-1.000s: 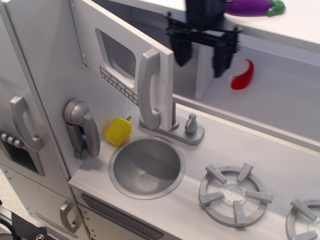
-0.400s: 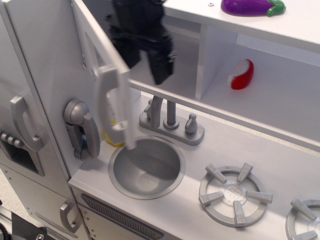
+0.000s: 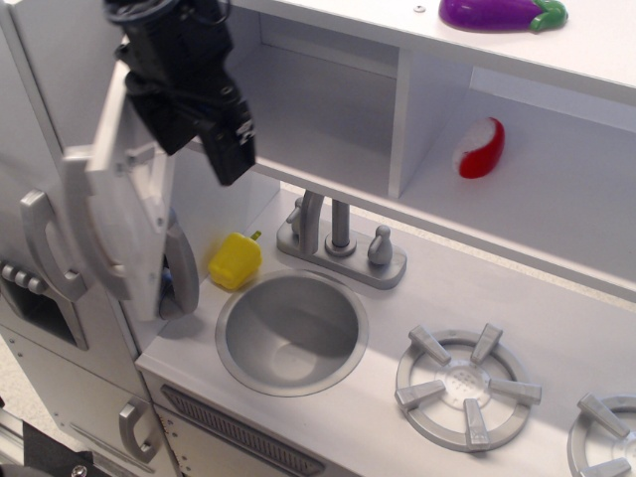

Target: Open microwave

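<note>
The black pincer (image 3: pixel 204 134) hangs with its matt, blocky fingers spread and nothing between them, just right of the microwave (image 3: pixel 124 194), whose flat pale grey door is swung wide and seen edge-on, blurred, its long handle to the left. Behind the pincer gapes the smooth grey cavity; below it on the bench (image 3: pixel 437 298) lie a boxy yellow pepper (image 3: pixel 235 260) and a round metal sink (image 3: pixel 290 332). A silver tap (image 3: pixel 338 238) stands lower right, and a red-and-white piece (image 3: pixel 481 147) sits on a shelf well apart.
</note>
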You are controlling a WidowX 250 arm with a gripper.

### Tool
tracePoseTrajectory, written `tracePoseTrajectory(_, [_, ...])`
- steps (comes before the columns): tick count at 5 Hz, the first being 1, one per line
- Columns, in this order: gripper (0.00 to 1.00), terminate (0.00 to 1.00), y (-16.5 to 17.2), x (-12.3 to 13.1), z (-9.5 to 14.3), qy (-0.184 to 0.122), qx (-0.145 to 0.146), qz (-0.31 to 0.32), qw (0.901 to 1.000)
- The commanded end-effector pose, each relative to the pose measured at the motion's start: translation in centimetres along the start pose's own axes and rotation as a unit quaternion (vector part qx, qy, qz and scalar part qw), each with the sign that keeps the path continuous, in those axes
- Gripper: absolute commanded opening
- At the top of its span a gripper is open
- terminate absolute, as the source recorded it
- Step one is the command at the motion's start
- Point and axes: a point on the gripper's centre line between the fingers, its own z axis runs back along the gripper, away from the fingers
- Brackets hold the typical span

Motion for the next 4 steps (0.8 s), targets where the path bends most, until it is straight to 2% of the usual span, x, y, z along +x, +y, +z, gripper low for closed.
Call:
tracePoseTrajectory(1, [1.0,0.0,-0.5,0.8,4.1,-0.011,-0.028,-0.003,0.9995])
tracePoseTrajectory(2, [1.0,0.0,-0.9,1.5,6.7,-0.014,-0.053,0.019,0.9983])
tracePoseTrajectory(3, [1.0,0.0,-0.9,1.5,6.7,-0.014,-0.053,0.019,0.9983])
tracePoseTrajectory(4, [1.0,1.0,-0.9,1.5,6.7,-0.014,-0.053,0.019,0.9983])
